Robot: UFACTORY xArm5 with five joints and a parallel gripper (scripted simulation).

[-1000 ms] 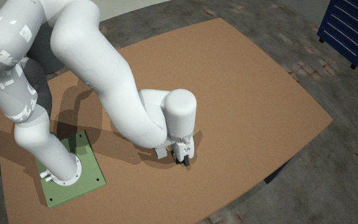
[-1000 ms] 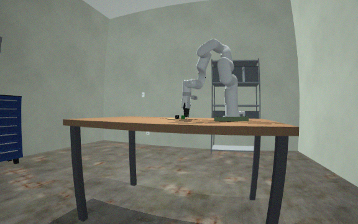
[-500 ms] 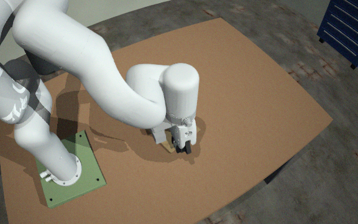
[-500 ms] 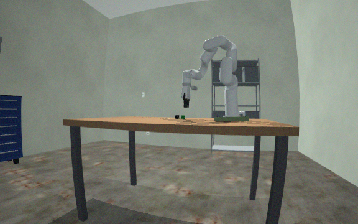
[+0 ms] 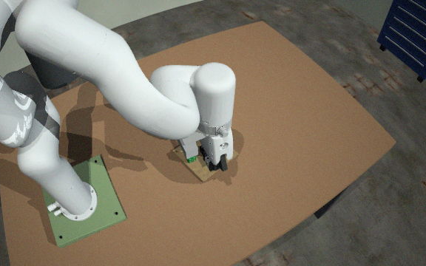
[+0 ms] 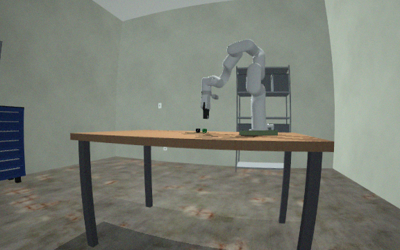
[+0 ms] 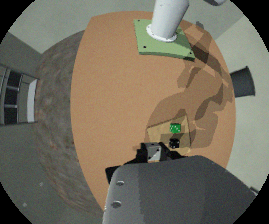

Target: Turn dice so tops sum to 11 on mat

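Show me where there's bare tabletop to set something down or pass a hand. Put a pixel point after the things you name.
In the top view, room shows on the table [image 5: 302,129] [image 6: 117,136] [image 7: 105,90] right of the mat [image 5: 203,176] [image 7: 157,134], and between mat and green base plate [image 5: 116,218] [image 6: 243,133] [image 7: 147,50]. Crowded: the mat, with green die [image 5: 191,159] [image 6: 204,130] [image 7: 175,128], black die [image 6: 198,130] [image 7: 174,143], and gripper [image 5: 218,166] [image 6: 205,117] [image 7: 150,149] above.
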